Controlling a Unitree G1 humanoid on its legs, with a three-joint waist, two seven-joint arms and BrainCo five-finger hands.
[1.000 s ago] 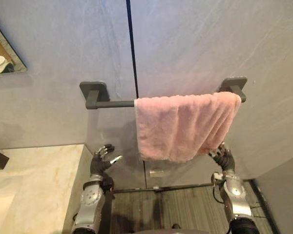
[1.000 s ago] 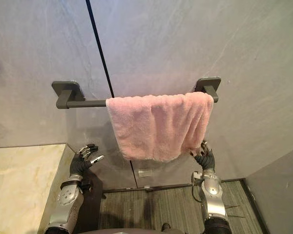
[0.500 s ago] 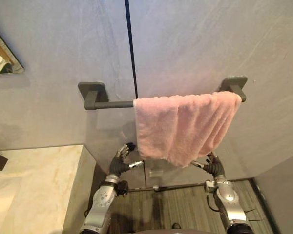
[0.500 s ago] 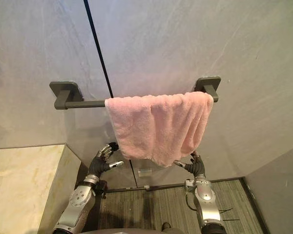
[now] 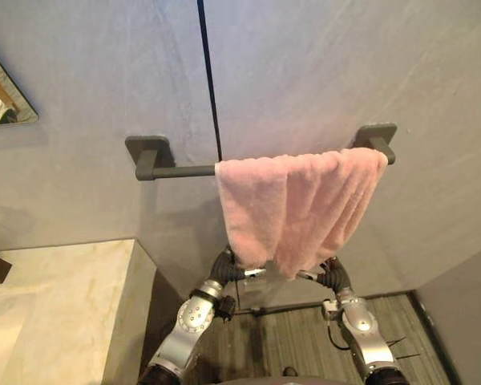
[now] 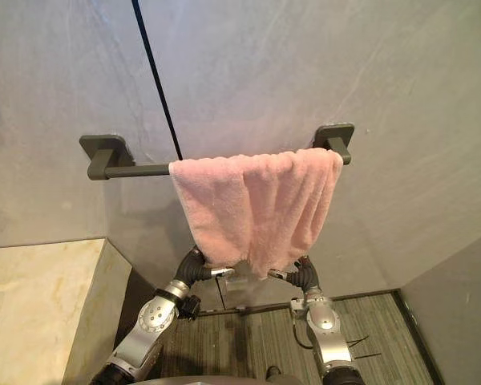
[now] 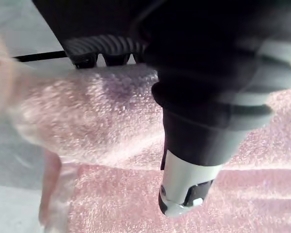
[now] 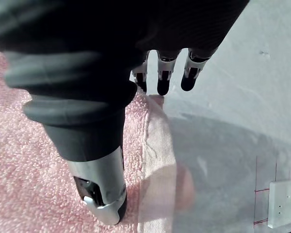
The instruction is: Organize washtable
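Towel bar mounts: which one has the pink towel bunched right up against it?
The mount on the robot's right; the pink towel reaches it, while bare bar separates it from the left mount.

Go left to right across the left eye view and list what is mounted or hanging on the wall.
mirror corner → left bracket → bare rail → pink towel → right bracket
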